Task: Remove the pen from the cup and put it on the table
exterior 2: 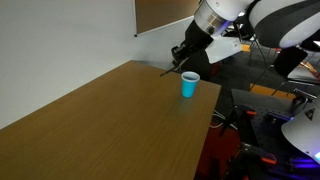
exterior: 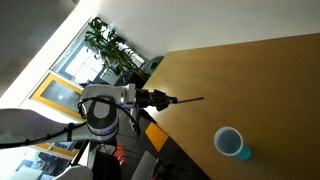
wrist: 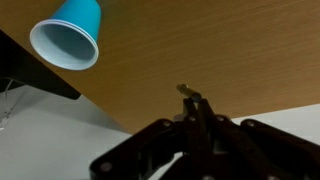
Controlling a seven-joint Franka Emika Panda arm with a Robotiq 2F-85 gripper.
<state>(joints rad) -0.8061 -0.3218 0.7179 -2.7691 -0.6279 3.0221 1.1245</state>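
Wooden table [exterior: 260, 75] bears the blue cup [exterior: 232, 143], now without the pen [exterior: 188, 100], which the gripper [exterior: 163, 98] clenches well apart from the cup, so the placing step seems in hand: lower it beside the cup and let go.

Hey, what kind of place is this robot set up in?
Probably an office or lab: a large wooden table, a leafy potted plant beside big windows, and a brown board on the wall. The gripper holds a pen.
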